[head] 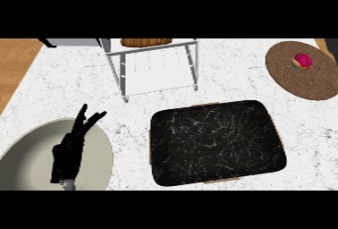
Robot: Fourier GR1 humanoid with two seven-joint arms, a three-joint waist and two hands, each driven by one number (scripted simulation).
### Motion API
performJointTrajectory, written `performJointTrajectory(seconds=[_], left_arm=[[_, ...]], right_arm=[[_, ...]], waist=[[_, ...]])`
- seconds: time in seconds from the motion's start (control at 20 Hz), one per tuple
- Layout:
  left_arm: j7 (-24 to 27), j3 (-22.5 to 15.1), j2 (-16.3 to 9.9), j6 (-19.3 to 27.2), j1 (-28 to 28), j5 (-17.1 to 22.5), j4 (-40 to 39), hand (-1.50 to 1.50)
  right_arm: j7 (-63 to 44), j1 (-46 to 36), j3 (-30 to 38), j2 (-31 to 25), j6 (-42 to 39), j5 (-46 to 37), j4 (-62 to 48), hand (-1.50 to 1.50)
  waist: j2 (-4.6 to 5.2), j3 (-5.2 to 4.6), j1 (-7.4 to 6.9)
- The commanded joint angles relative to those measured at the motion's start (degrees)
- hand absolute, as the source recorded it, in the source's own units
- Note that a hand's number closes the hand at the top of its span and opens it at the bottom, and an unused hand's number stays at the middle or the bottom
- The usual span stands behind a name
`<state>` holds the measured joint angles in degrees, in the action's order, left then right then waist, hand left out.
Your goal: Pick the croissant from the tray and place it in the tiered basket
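Nearest, at the lower left, the left hand [68, 154] rests with its fingers straight and spread apart, holding nothing, over a pale round plate [26, 161] on the white marble bench [52, 89], and the right hand does not show. Just right of the plate lies the black marbled tray [217, 142] (its top bare). Farther off stands the white wire tiered basket [155, 67] with the croissant [146, 42] on its upper tier at the top edge, and far right a round cork mat [317, 80] carries a small pink ball [302, 61].
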<state>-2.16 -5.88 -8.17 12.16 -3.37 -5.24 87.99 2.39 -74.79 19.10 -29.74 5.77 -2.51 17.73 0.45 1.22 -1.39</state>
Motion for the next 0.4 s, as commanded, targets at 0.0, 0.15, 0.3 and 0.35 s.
performJointTrajectory(seconds=[0.0, 0.15, 0.3, 0.35], left_arm=[[-1.9, 0.9, 1.9, 0.0, 0.9, 1.6, -5.7, 0.0], [-0.1, -0.2, 2.2, -0.4, -2.5, 1.2, -4.7, 0.0], [-3.0, 0.7, 1.4, -1.7, -0.8, 2.3, -3.7, 0.0], [-2.0, -0.4, 1.9, -1.0, -1.2, 1.0, -3.8, 0.0]], right_arm=[[1.5, 3.7, 1.6, -8.6, -9.3, 1.3, -1.0, -1.5], [3.8, 7.1, 2.5, -13.0, -14.6, 1.9, -2.4, -1.5], [5.0, 8.9, 3.8, -17.5, -22.4, 3.4, -3.4, -1.5], [6.5, 9.2, 3.5, -17.0, -22.3, 2.9, -3.6, -1.5]], waist=[[0.58, -1.16, 0.88], [0.74, -1.12, -0.02], [0.75, -1.06, 0.01], [0.86, -1.07, -0.69]])
